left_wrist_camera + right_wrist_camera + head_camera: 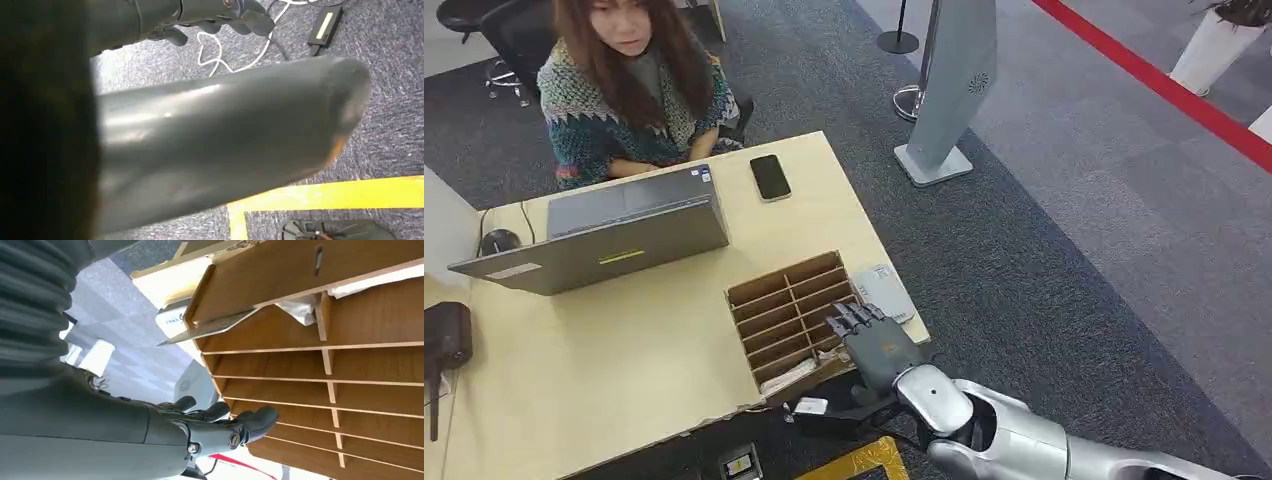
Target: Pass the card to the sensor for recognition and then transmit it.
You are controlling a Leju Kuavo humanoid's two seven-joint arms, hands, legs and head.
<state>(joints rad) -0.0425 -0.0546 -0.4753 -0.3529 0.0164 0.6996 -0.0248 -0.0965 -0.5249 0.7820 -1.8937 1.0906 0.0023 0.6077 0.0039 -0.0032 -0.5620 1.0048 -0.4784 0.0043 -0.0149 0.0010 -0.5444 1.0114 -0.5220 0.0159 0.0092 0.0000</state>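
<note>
Fingers (856, 318) of the right hand (876, 345) lie extended and slightly apart over the near right corner of the slotted brown wooden card organiser (789, 315), holding nothing that I can see. From the right wrist view the dark fingers (220, 412) hover just beside the organiser's thin wooden dividers (350, 385), with a flat grey card (210, 330) lying tilted in a slot at the box's edge and crumpled white paper (302, 307) tucked in a neighbouring slot. A pale grey rectangular card sensor (886, 292) sits on the light wooden table (604, 360) just beside the organiser, near the table's right edge. The left hand (210, 17) hangs above grey carpet with fingers extended open and nothing in them. A person in a patterned knit cardigan (624, 95) sits behind an open grey laptop (614, 235), with a black smartphone (770, 177) lying flat beside it.
</note>
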